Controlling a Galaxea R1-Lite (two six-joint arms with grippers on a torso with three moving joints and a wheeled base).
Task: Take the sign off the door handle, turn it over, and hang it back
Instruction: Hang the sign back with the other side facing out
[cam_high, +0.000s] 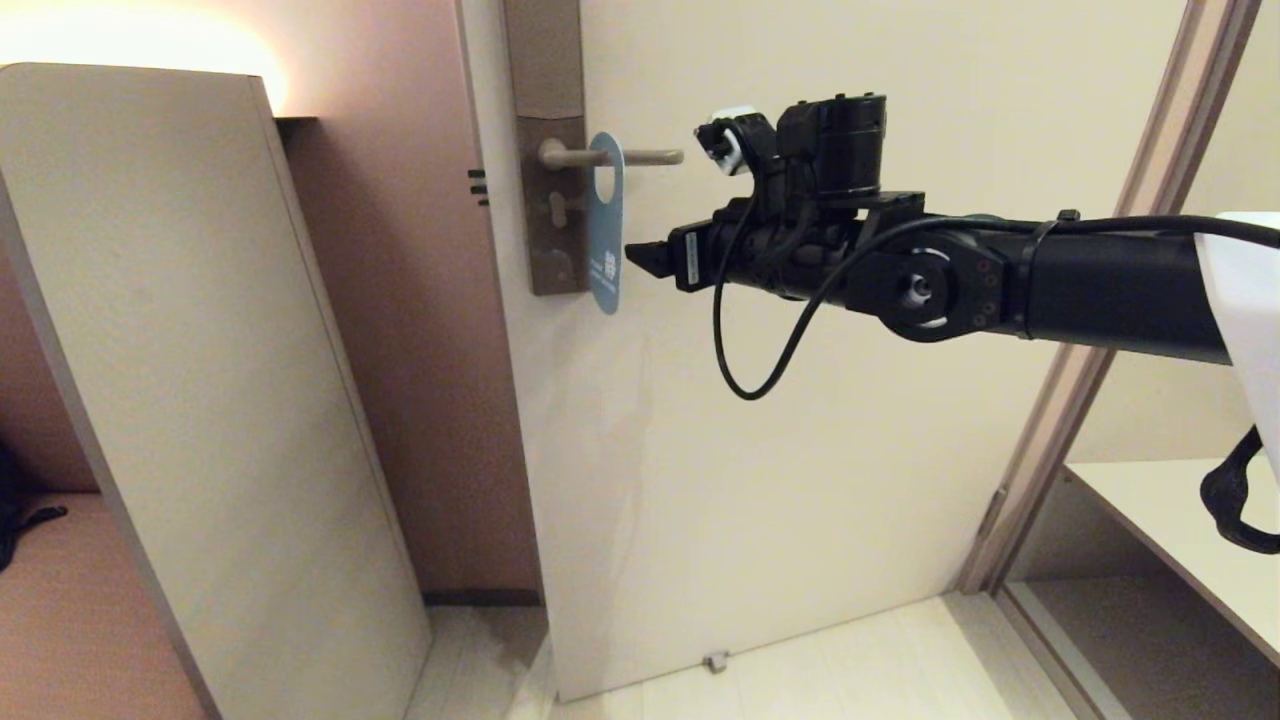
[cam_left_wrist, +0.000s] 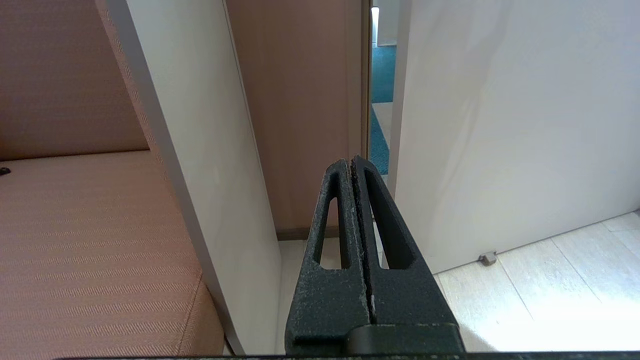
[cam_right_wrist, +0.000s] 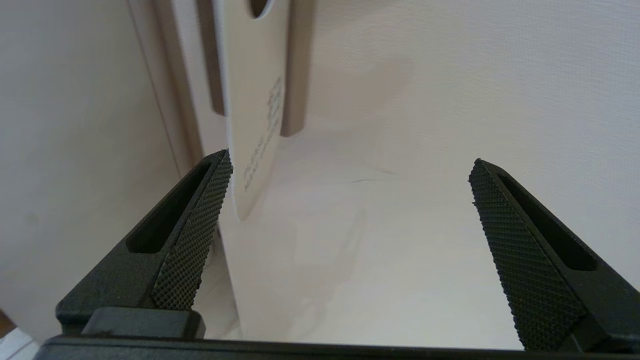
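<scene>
The sign (cam_high: 606, 225) hangs on the door handle (cam_high: 612, 156), untaken. The right gripper (cam_high: 645, 258), jaws wide and empty, sits just beside it; removal, flipping and rehanging all remain. The left gripper (cam_left_wrist: 353, 167) is parked low, jaws closed on nothing.

Warmly and evenly lit, with a yellow glow blooming to glare on the wall above the pale panel (cam_high: 200, 380) left of the door (cam_high: 800, 450). Soft shadows only: a faint one of the arm on the door, another beside the lock plate (cam_right_wrist: 297, 65). Washed out at the floor (cam_left_wrist: 550, 300) below the door. Slightly soft up close on the sign (cam_right_wrist: 252, 100).
</scene>
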